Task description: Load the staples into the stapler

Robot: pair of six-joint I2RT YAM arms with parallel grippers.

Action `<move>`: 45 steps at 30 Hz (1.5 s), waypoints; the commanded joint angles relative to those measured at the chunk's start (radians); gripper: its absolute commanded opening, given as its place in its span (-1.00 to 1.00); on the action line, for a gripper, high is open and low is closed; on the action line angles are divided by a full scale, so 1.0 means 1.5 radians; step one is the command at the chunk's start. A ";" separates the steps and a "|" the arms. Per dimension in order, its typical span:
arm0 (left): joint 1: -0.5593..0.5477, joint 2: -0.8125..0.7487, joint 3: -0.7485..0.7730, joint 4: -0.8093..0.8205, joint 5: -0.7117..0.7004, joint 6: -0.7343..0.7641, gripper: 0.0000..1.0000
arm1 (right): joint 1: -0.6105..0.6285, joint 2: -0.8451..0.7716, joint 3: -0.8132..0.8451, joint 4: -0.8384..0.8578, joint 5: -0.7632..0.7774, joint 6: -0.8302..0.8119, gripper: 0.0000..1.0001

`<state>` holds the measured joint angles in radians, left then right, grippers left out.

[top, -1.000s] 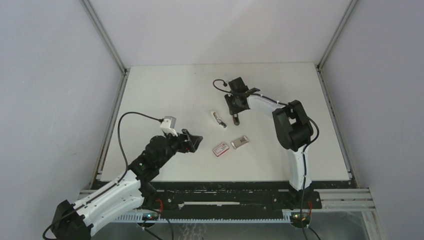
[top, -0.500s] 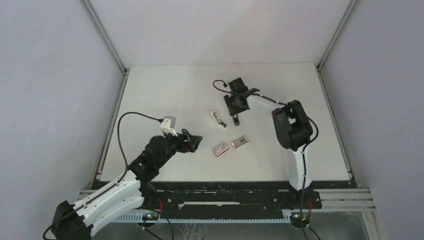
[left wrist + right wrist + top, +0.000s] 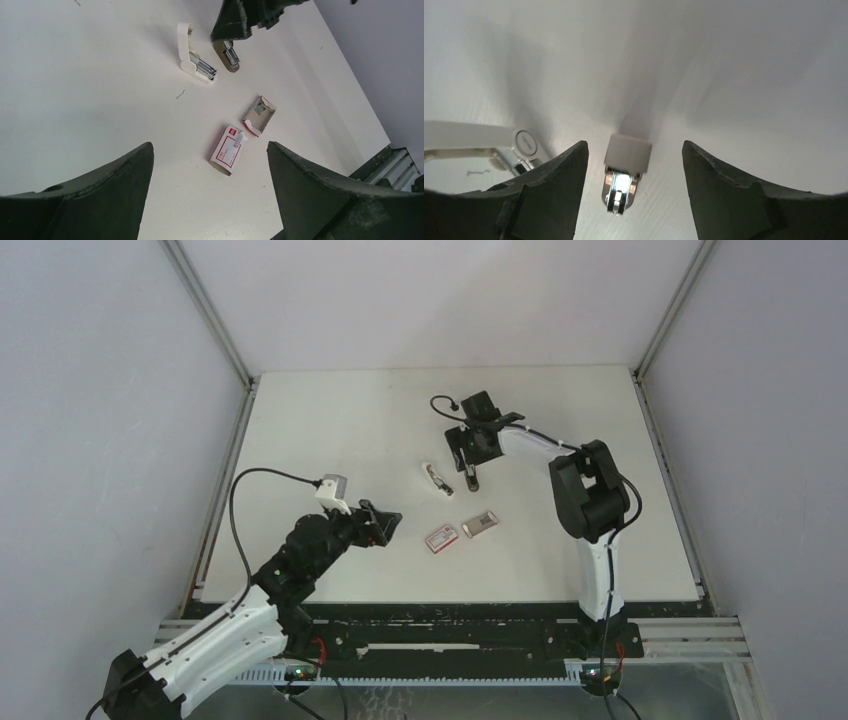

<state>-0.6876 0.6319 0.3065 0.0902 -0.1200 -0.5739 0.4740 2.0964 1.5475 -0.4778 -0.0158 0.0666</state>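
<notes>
The small white stapler (image 3: 433, 478) lies open mid-table, its metal inside showing (image 3: 196, 59); its white arm (image 3: 474, 136) is at the left of the right wrist view. Just right of it lies a second small stapler, grey-brown and open. My right gripper (image 3: 470, 476) (image 3: 634, 146) stands over that stapler, open, with a gap on both sides. The staples sit in a small grey tray (image 3: 480, 523) (image 3: 260, 113) nearer the front. My left gripper (image 3: 385, 523) (image 3: 209, 147) hovers open and empty at the left, facing these things.
A red-and-white box sleeve (image 3: 441, 538) (image 3: 229, 150) lies beside the tray, towards the left arm. One loose bent staple (image 3: 181, 94) lies on the white table (image 3: 330, 430) near the stapler. Grey walls stand on three sides.
My right gripper's jaws have spread apart from the grey-brown stapler, which stays on the table. The left arm has barely shifted.
</notes>
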 commanded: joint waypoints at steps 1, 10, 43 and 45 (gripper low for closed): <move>0.008 -0.003 -0.003 0.005 -0.001 0.022 0.72 | -0.017 -0.143 -0.005 0.003 -0.018 0.014 0.36; 0.002 0.102 0.055 0.057 0.090 0.145 0.44 | -0.038 -0.423 -0.256 0.000 -0.081 0.108 0.13; -0.094 0.242 0.031 0.316 -0.103 0.225 0.35 | 0.169 -0.351 -0.422 0.126 0.152 0.198 -0.64; -0.094 0.228 0.028 0.312 -0.106 0.223 0.35 | 0.171 -0.337 -0.414 0.123 0.155 0.198 -0.66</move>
<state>-0.8310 1.0225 0.3756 0.5137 -0.2134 -0.2508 0.7197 1.5635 0.8734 -0.3099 0.1562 0.3580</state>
